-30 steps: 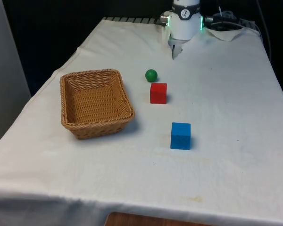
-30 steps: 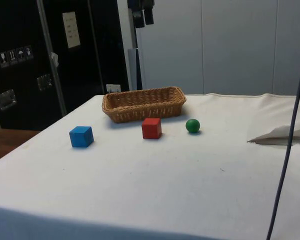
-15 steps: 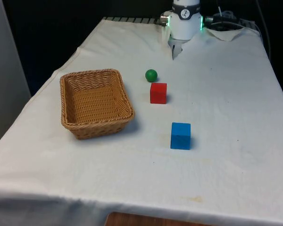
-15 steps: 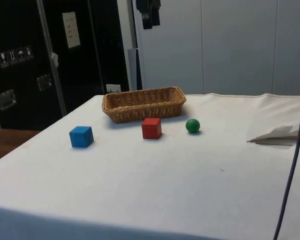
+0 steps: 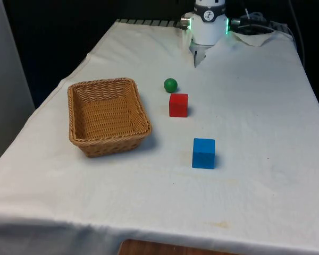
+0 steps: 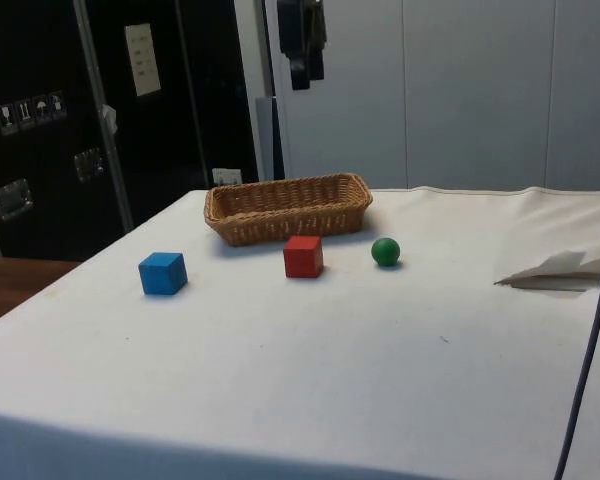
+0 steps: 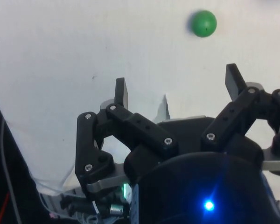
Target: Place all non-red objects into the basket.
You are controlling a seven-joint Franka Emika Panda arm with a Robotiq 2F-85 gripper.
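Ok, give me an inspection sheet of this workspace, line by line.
Surface: white cloth over the table, faint stains near the close edge.
Job's things: basket empty, on the front view's left; green ball, red cube and blue cube stand apart on the cloth, none in the basket. The ball is just behind the red cube, the blue cube nearest the camera.
Clutter: crumpled white paper or cloth at the robot's end.
Gripper: gripper open, empty, high above the table; ball below it.
Cables: one hangs in the side view; more near the robot's base.
Surroundings: black curtains, dark cabinets.
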